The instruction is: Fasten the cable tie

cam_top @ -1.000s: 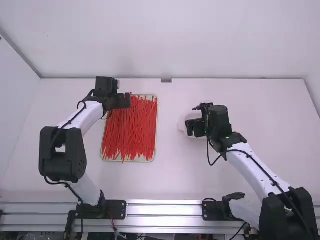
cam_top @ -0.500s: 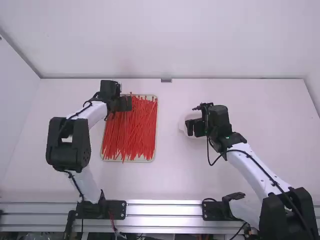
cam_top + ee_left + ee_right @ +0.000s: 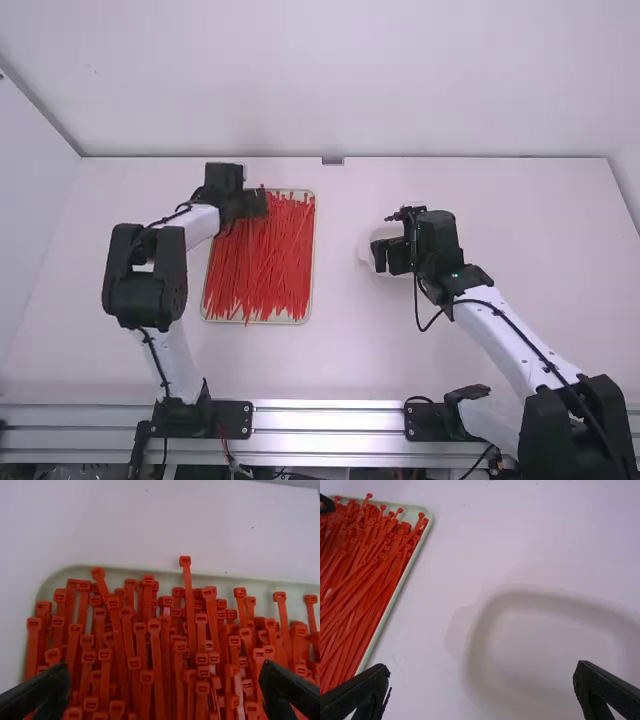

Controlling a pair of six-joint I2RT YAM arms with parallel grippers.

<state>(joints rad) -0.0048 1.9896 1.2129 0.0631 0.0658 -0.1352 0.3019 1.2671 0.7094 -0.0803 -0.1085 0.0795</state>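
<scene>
Red cable ties lie on their tray. Open wide, the left hand has slid a little toward 3 o'clock over them. Also wide open, the right hand has not moved.

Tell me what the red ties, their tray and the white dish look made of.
Cable ties: likely moulded plastic, perhaps nylon; orange-red, slight sheen, square moulded heads.
Tray: probably plastic; pale, smooth, rounded corner.
Dish: seemingly white matte plastic; soft rounded walls.
</scene>
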